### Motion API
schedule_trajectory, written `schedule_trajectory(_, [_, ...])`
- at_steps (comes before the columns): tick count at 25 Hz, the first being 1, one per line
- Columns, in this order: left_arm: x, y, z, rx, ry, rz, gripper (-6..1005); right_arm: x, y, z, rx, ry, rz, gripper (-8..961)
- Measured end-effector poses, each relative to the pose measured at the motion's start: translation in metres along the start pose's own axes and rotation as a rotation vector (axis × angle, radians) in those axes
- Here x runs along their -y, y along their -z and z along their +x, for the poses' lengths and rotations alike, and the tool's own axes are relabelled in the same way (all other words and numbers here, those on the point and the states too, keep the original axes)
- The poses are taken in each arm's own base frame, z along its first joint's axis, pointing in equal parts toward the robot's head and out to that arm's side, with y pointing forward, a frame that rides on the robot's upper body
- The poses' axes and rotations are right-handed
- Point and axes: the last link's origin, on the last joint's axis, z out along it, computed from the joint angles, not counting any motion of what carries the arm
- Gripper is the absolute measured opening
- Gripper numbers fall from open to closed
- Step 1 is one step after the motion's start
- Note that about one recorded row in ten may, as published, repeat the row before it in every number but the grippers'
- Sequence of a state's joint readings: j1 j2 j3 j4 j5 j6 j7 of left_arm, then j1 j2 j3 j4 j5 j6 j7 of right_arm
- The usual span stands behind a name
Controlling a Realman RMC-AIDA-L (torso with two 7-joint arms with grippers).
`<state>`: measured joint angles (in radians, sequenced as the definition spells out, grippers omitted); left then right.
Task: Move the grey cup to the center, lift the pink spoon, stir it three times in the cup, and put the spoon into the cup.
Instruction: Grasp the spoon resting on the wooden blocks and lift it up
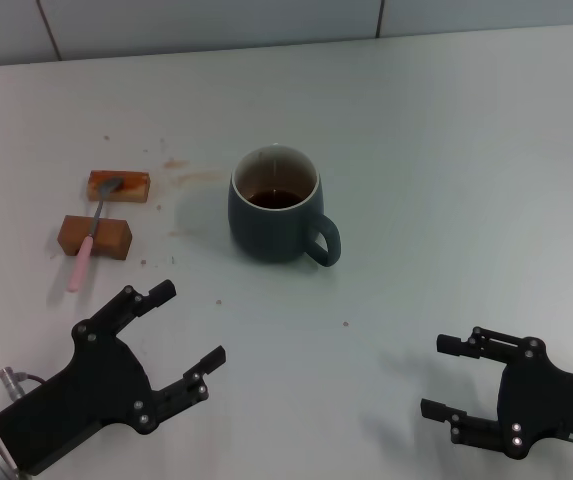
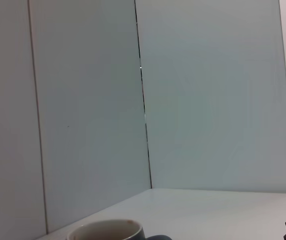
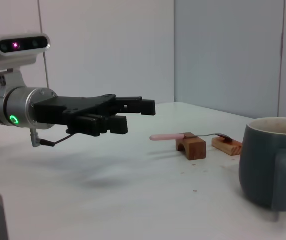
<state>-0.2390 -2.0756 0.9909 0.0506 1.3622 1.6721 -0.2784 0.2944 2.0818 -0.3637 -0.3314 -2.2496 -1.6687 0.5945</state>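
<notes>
The grey cup (image 1: 275, 210) stands upright near the middle of the table, handle toward the front right, with dark liquid inside; its rim (image 2: 105, 232) shows in the left wrist view and its side (image 3: 271, 162) in the right wrist view. The pink spoon (image 1: 89, 244) (image 3: 175, 136) lies across two brown blocks at the left, bowl on the far block. My left gripper (image 1: 190, 323) (image 3: 132, 114) is open at the front left, in front of the spoon and apart from it. At the front right my right gripper (image 1: 442, 377) is open with nothing in it.
Two brown wooden blocks (image 1: 118, 185) (image 1: 94, 237) support the spoon. Brown stains (image 1: 181, 175) mark the table left of the cup. A panelled wall (image 1: 266, 25) runs along the table's far edge.
</notes>
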Motion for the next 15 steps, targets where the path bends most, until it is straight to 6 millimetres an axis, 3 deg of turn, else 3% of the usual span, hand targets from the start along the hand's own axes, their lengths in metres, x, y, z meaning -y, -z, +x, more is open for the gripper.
schedule_trajectory(9, [0.002, 0.000, 0.001, -0.016, 0.021, 0.042, 815, 0.002, 0.001, -0.001, 0.009, 0.001, 0.013, 710])
schedule_trajectory(15, [0.027, 0.011, 0.018, -0.258, 0.371, 0.384, 814, 0.003, 0.001, -0.002, 0.014, 0.004, 0.015, 710])
